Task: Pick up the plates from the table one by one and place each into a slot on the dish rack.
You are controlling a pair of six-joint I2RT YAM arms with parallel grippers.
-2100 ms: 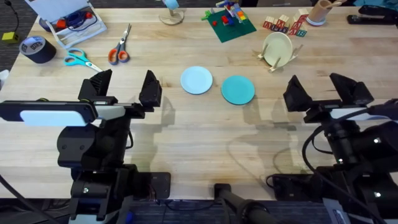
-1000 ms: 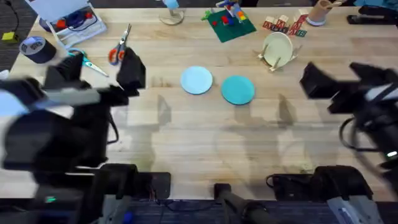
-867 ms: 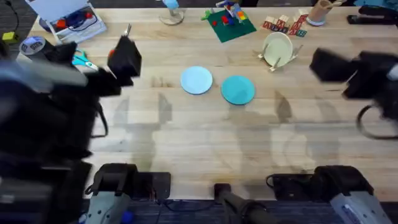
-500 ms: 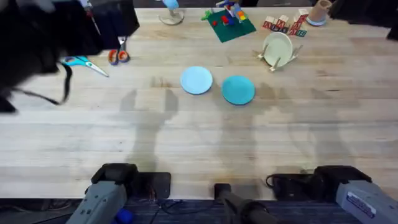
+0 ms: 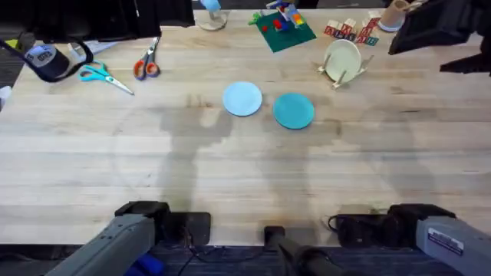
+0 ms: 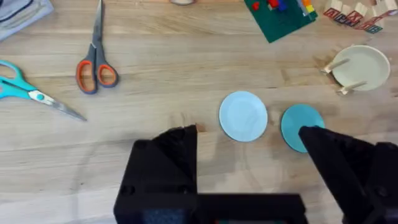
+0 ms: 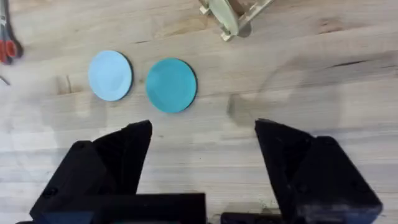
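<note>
Both arms have risen from low over the near table to high above it; plates unmoved. Left gripper (image 6: 249,158) spread wide, empty, above the table (image 5: 245,192). Right gripper (image 7: 204,162) also wide open, empty. Light-blue plate (image 5: 242,99) and teal plate (image 5: 294,110) lie flat, just beside each other mid-table. Dish rack (image 5: 343,63) behind them holds a cream plate (image 5: 341,57) upright.

Your left gripper (image 6: 249,146) is wide apart, both black fingers spread with nothing between them. Right gripper (image 7: 202,140) looks the same, splayed and holding nothing. From overhead, your right arm (image 5: 441,27) is up high at the far right, dark and blurry.
</note>
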